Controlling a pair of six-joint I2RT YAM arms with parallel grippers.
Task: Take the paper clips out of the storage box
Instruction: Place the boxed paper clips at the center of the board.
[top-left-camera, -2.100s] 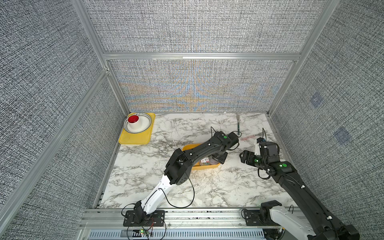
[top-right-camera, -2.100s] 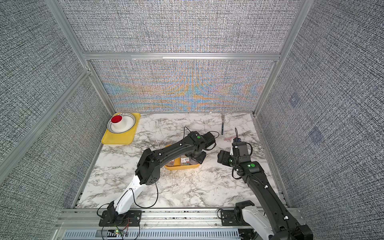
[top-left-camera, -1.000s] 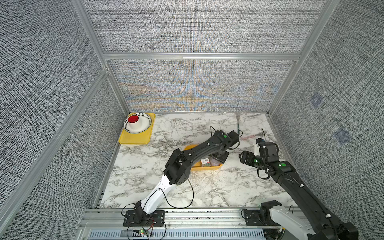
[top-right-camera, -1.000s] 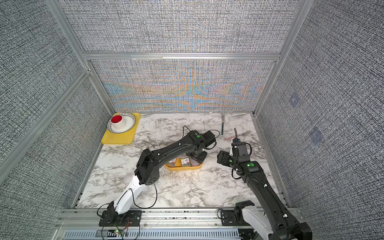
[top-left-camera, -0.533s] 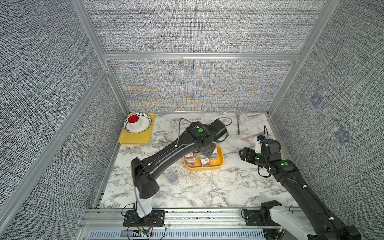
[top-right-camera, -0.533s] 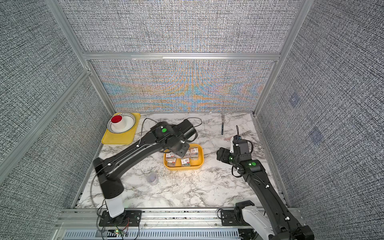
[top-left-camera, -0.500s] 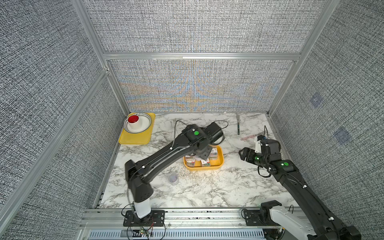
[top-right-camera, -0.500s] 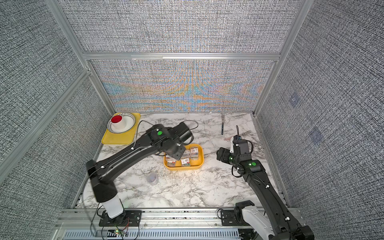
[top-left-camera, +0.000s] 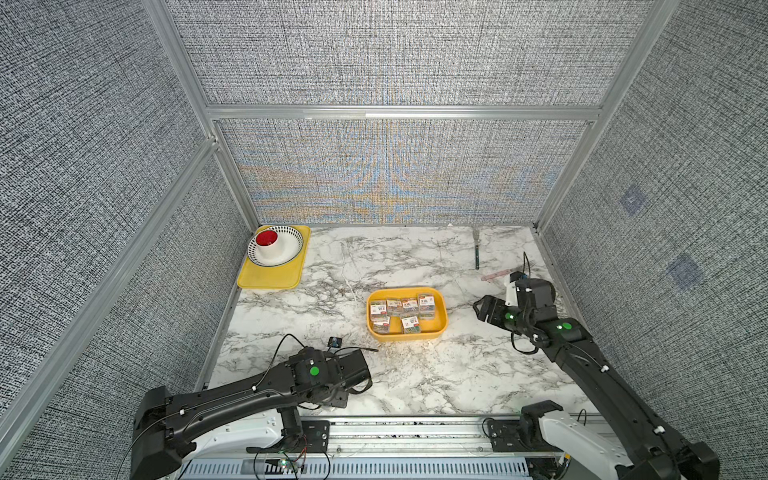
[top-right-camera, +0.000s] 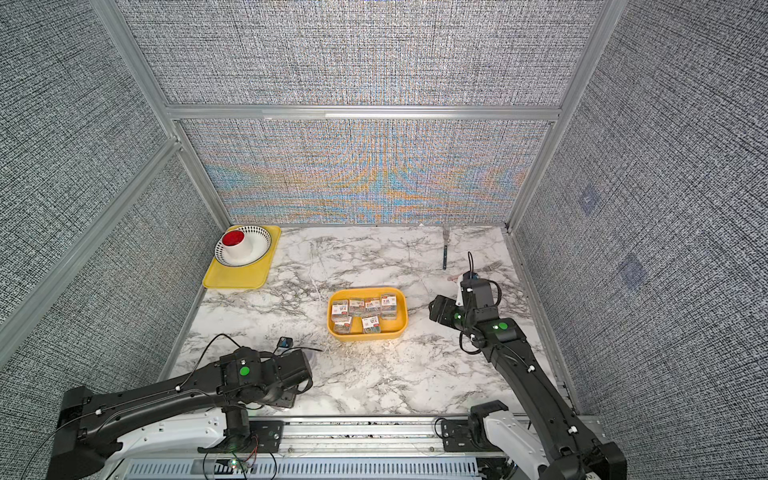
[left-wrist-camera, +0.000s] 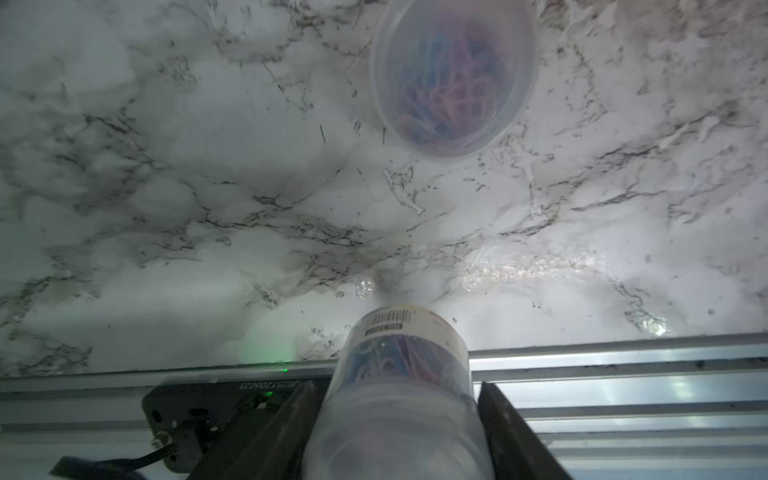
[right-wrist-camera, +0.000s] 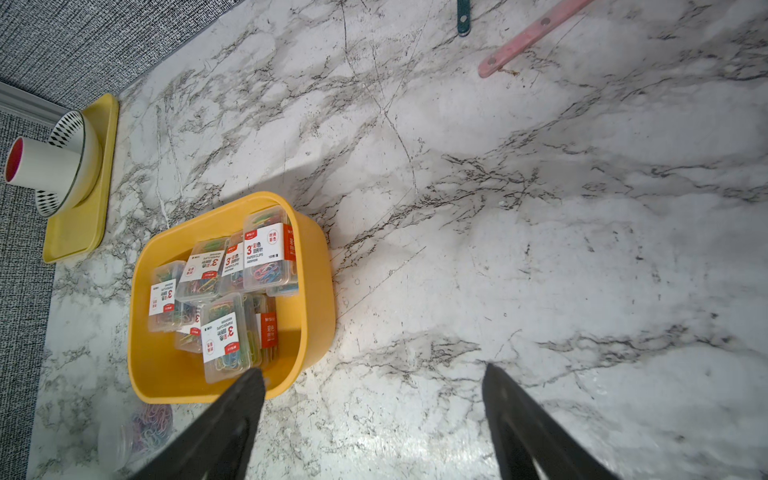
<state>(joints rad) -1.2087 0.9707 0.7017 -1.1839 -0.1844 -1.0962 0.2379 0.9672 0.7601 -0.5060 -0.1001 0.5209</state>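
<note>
The storage box is a deep yellow-orange tub at mid-table. Several labelled rectangular packs of paper clips lie in it. My left gripper is shut on a round clear tub of coloured clips, held low over the marble near the front rail. In both top views the arm hides those fingers. A second round tub stands on the table close by. My right gripper is open and empty, right of the storage box.
A flat yellow tray at the back left carries a patterned bowl with a white cup in it. A dark-handled utensil and a pink handle lie at the back right. The metal front rail borders the table.
My left arm has swung from over the storage box back to the front left, carrying a round tub. The storage box now shows uncovered. The right arm has barely moved.
</note>
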